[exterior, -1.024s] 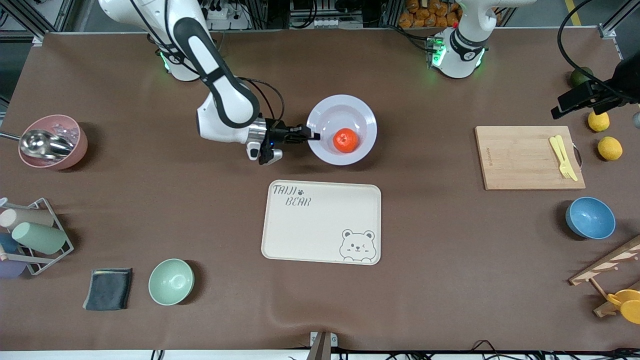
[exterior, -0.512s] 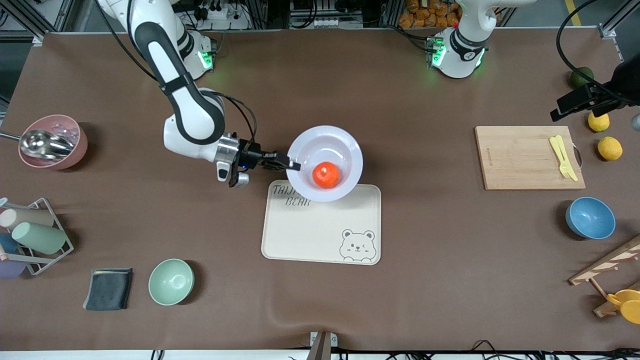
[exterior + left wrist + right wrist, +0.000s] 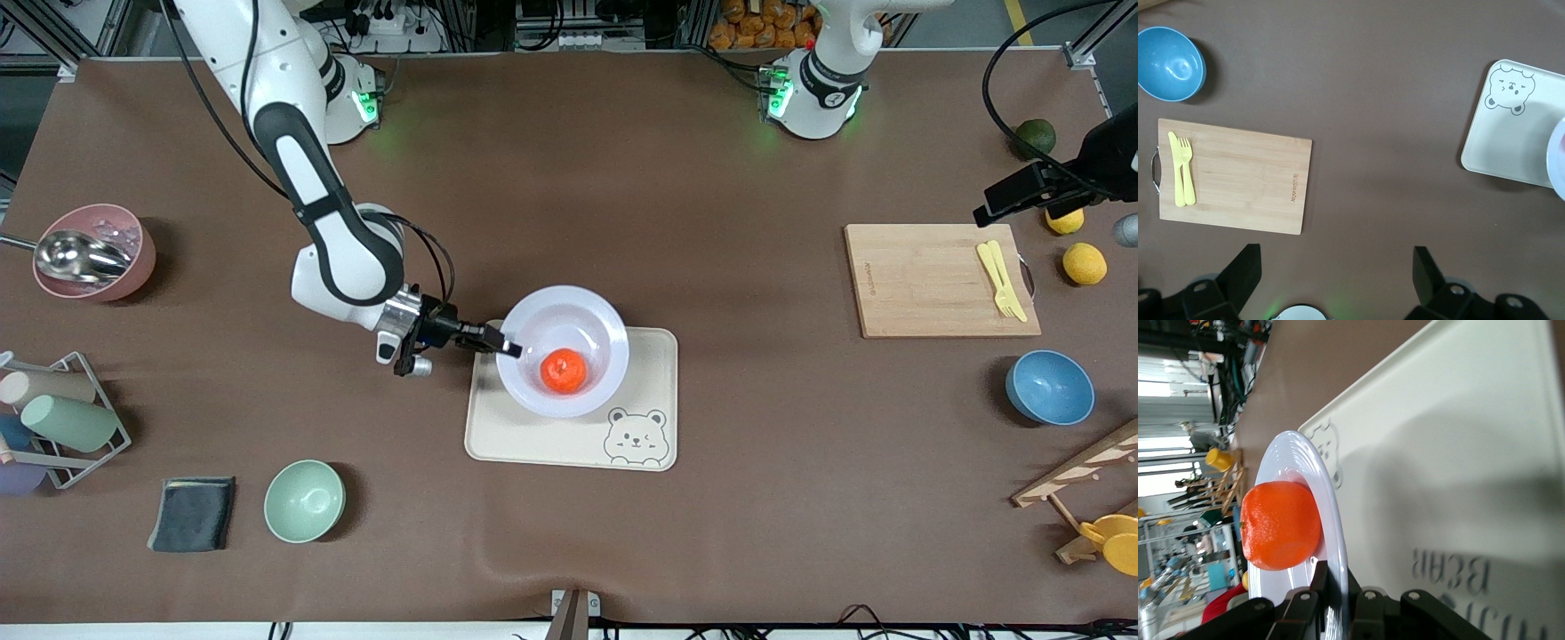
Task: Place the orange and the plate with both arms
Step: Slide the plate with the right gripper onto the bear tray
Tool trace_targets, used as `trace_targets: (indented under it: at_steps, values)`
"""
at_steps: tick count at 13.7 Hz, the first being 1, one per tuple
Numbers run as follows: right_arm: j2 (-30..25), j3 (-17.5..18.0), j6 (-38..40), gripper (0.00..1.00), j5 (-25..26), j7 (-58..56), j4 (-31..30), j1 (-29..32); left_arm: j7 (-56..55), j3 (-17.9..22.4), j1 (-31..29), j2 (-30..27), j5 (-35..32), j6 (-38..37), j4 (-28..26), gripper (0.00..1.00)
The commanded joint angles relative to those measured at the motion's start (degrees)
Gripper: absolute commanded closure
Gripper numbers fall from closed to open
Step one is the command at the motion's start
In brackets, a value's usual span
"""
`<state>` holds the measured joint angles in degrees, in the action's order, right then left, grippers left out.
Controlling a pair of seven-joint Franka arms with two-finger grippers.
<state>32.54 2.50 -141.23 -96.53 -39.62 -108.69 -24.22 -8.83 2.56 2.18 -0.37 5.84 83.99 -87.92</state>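
plate (image 3: 578, 329) over cream tray (image 3: 653, 356), orange (image 3: 564, 371) riding in it | right gripper (image 3: 508, 348) clamped on plate rim: keep it level, lower gently, then release | left gripper (image 3: 1337, 273) spread wide, empty, waiting above board end

"BEAR", upside down, on the cream tray (image 3: 1458, 453)

A: What is the right gripper (image 3: 1333, 587) doing?
B: Its fingers pinch the rim of the plate (image 3: 1331, 520).
A: And the orange (image 3: 1279, 525)?
B: It sits in the plate, which is above the cream tray (image 3: 1458, 453) with its bear drawing and lettering
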Motion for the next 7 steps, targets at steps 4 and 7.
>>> trace_targets:
  at_steps: [4, 7]
  values:
    - [7.2, 0.8, -1.8, 1.00, 6.8, 10.9, 10.7, 0.1, 0.6, 0.1, -0.1, -0.5, -1.2, 0.5, -0.7, 0.00]
    - [8.2, 0.8, -2.6, 1.00, 7.0, 10.6, 11.0, -0.2, 0.6, 0.1, -0.1, -0.5, -1.1, 0.5, -0.6, 0.00]
